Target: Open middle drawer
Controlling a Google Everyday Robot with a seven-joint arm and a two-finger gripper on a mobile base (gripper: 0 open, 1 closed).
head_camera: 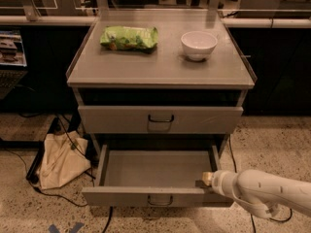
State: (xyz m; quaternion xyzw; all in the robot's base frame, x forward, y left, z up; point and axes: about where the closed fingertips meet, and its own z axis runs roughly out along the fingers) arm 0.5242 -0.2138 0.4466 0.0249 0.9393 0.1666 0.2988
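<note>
Camera view: The middle drawer (155,169) stands drawn out below the bench (160,69), its shallow grey tray bare and its front panel nearest the camera, with the small dark handle (160,199) at the panel's centre. The robot's end effector (205,179) sits at the drawer's front right corner, down and to the right of the bench, touching or just beside the inner face of the front panel. Whether it is spread, narrowed or holding the rim cannot be told. Its white arm (265,191) reaches in from the lower right. The drawer lies to the left of the end effector, with its long axis running left to right under the bench and its travel toward the camera. Any further pull would likely draw that corner outward along the travel. The drawer looks largely open already. Directly under the bench top, a second drawer front (204,119) is closed. On the bench rest a green snack bag (129,37) and a white bowl (198,44), well apart.
</note>
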